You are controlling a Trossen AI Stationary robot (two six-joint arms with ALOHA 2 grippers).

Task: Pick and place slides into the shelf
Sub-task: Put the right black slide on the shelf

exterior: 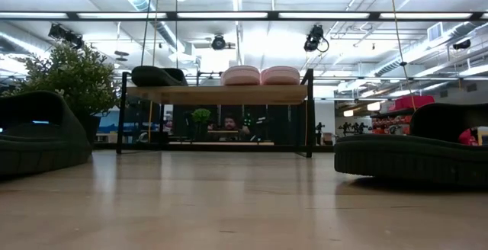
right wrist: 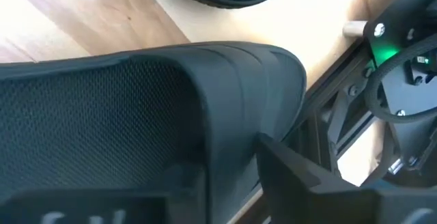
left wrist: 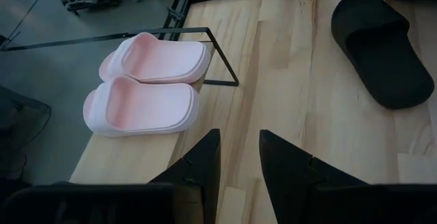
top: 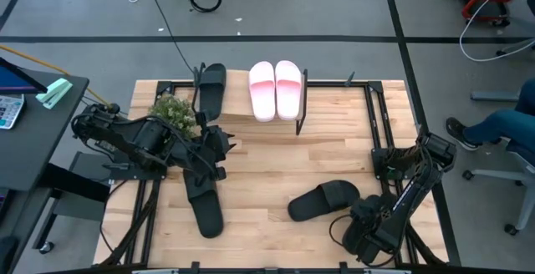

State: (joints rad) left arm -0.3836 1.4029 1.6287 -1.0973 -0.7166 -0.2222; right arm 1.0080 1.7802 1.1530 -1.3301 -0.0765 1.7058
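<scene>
The shelf (top: 238, 122) stands at the table's far side, seen level in the low view as shelf (exterior: 221, 94). On its top board lie two pink slides (top: 276, 88) side by side and one black slide (top: 211, 86). Two more black slides lie sole down on the table, one (top: 203, 203) near the left arm and one (top: 324, 199) in the middle. My left gripper (left wrist: 239, 162) hovers open above the table near the shelf, with nothing in it. My right gripper (top: 365, 224), at the near right, points steeply down onto another black slide (right wrist: 123, 115). My right gripper comes from above at the black slide's strap, at its side edge (right wrist: 232, 135). One finger (right wrist: 293, 176) stands against the outside of that edge. The strap hides the other finger, so the kind of hold does not show. Whether the slide is lifted does not show either.
A small green plant (top: 173, 109) stands beside the shelf's left end, close to my left arm. Black metal frames (top: 380, 132) run along both sides of the table. Bare wood lies between the shelf and the two loose slides.
</scene>
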